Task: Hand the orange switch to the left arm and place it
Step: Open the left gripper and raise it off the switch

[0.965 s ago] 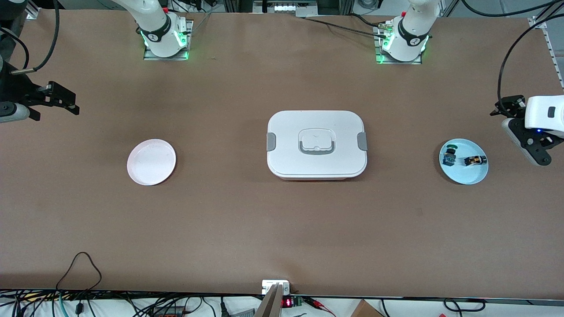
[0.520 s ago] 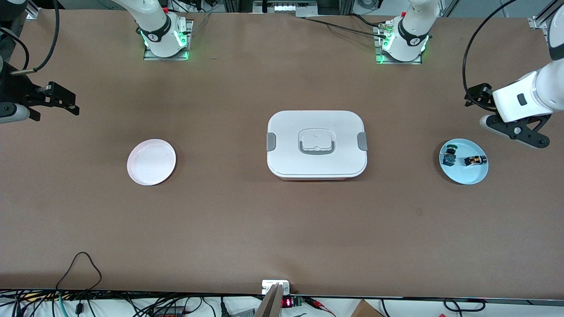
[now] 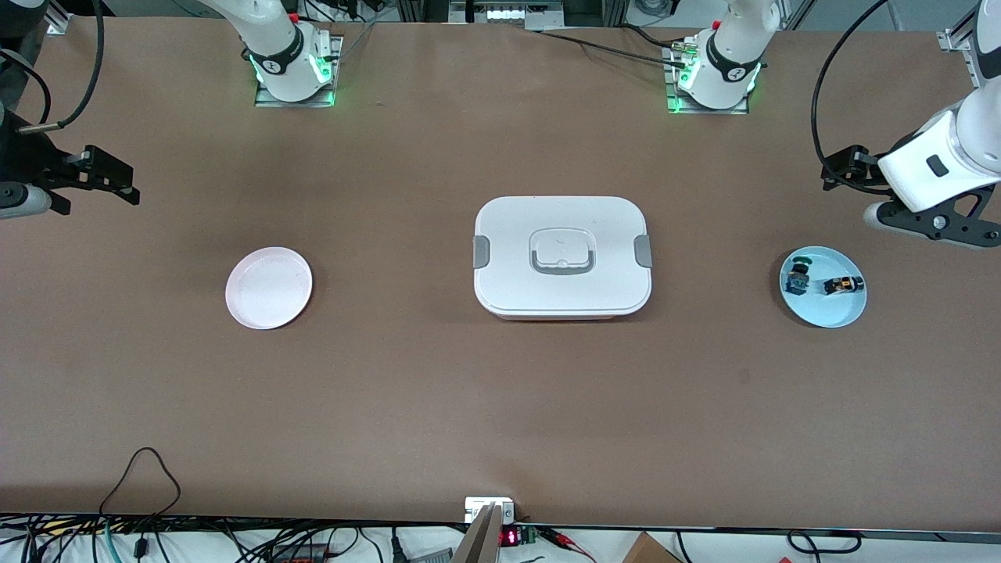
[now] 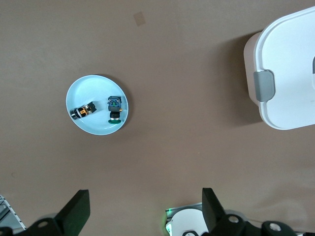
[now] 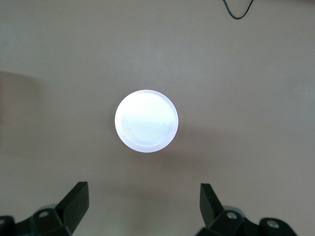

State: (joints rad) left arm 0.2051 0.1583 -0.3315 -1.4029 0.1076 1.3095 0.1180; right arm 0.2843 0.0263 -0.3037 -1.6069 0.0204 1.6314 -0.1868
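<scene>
I see the orange switch (image 3: 843, 286) lying on its side in the blue plate (image 3: 823, 312) beside the blue switch (image 3: 798, 278), nearest my left tool (image 4: 142, 216), which hangs spread wide above the tabletop (image 3: 500, 391) just off the plate's rim, while my right tool (image 5: 142, 211) waits open over the pink plate (image 5: 146, 120).

Left gripper (image 4: 142, 211) up in the air at the left arm's end of the table, fingers (image 4: 76, 211) spread wide, holding nothing; right gripper (image 5: 142, 206) waiting in the air at the right arm's end, fingers (image 5: 76, 201) also spread, empty.
</scene>
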